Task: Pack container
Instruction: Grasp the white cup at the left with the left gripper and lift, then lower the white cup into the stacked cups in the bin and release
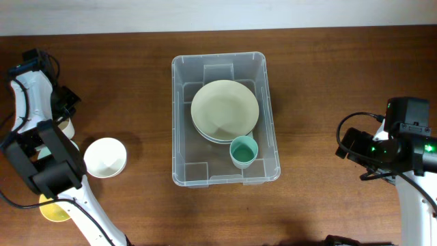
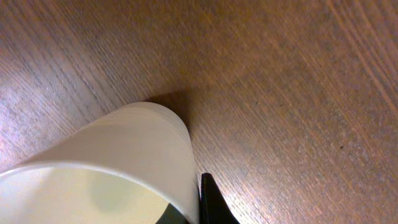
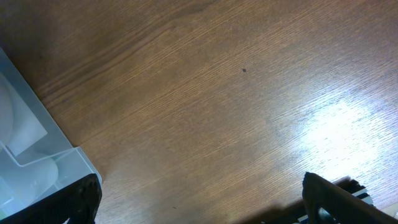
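The container (image 1: 179,123), a large clear tub, stands mid-table. It holds stacked pale green plates (image 1: 224,109) and a teal cup (image 1: 244,152). Its corner shows in the right wrist view (image 3: 37,158). My left gripper (image 1: 63,116) is at the far left, its fingers on either side of the wall of a cream cup (image 2: 143,149), which is partly hidden under the arm in the overhead view (image 1: 67,127). My right gripper (image 3: 205,208) is open and empty over bare wood to the right of the container, and it also shows in the overhead view (image 1: 343,145).
A white bowl (image 1: 104,157) sits left of the container. A yellow bowl (image 1: 53,208) lies at the front left, partly under the left arm. A small teal object (image 1: 42,156) shows beside the arm. The table is brown wood (image 1: 321,82).
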Controlling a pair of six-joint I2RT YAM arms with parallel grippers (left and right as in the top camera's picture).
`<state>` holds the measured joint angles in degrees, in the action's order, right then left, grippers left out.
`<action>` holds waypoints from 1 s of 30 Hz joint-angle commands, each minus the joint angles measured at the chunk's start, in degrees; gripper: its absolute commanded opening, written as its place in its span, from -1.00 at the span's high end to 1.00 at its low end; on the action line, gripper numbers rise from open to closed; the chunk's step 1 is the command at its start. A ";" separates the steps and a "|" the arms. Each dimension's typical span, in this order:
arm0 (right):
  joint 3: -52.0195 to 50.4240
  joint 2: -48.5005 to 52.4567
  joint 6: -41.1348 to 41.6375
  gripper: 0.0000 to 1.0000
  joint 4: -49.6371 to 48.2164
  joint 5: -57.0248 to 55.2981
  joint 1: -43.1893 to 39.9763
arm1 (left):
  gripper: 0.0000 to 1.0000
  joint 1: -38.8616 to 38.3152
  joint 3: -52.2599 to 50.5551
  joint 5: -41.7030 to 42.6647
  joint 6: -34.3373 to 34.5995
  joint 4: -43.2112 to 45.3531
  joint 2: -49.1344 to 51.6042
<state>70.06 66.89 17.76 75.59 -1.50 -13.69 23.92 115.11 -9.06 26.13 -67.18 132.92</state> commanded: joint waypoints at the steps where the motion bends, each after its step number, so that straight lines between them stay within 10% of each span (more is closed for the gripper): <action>1: -0.15 -0.79 -0.22 -0.97 0.09 -0.70 -0.20 | 0.99 0.09 1.73 0.28 -0.15 -1.90 0.76; 14: -0.15 -0.79 -0.42 -0.98 0.04 -0.70 -0.20 | 0.99 -12.63 30.05 1.31 -5.33 -24.20 -9.90; 30: -0.15 -0.79 -1.05 -0.98 0.63 -0.70 -0.20 | 0.99 -61.99 29.22 9.42 -12.15 -29.53 -16.65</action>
<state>70.04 66.89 17.26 76.12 -1.48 -13.69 -32.53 145.73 -0.56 15.57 -96.47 116.68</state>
